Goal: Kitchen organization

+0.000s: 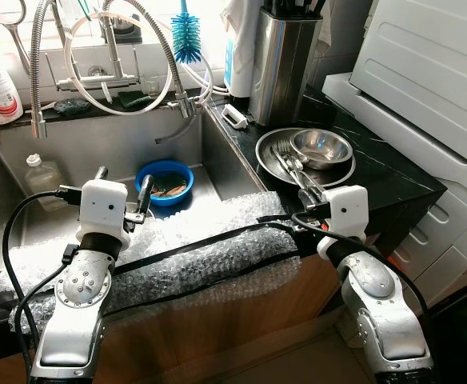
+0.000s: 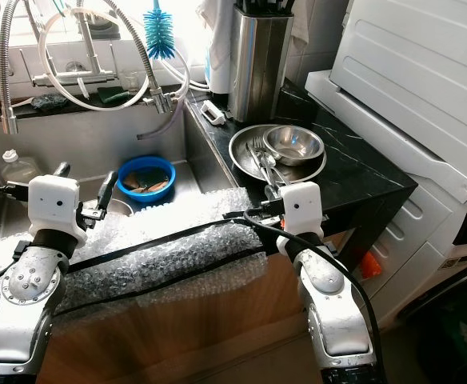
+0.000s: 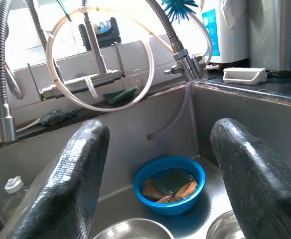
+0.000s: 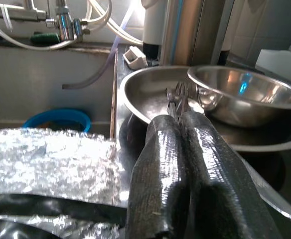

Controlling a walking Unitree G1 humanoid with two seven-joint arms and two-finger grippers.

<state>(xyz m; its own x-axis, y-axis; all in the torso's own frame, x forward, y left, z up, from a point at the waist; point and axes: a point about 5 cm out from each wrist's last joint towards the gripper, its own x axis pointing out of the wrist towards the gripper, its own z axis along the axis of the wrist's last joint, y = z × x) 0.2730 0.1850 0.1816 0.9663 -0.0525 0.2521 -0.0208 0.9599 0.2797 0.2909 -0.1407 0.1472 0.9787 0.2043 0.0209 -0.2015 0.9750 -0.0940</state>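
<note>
My left gripper (image 1: 121, 186) hangs open over the steel sink (image 1: 217, 152), nothing between its fingers. Just beyond it a blue bowl (image 1: 164, 182) with sponges inside rests on the sink floor; in the left wrist view the blue bowl (image 3: 169, 184) lies between the spread fingers (image 3: 71, 179). My right gripper (image 1: 309, 192) is shut and empty, at the near rim of a wide steel dish (image 1: 267, 152) on the black counter. The dish holds forks (image 1: 285, 160) and a smaller steel bowl (image 1: 321, 146). In the right wrist view the closed fingers (image 4: 180, 149) point at the forks (image 4: 178, 94).
Bubble wrap (image 1: 193, 248) with a black strap covers the sink's front edge. A clear plastic bottle (image 1: 41, 174) lies in the sink. Spring faucets (image 1: 37, 72), a blue brush (image 1: 187, 36) and a steel knife block (image 1: 281, 60) stand behind. A white appliance (image 1: 425, 88) rises at right.
</note>
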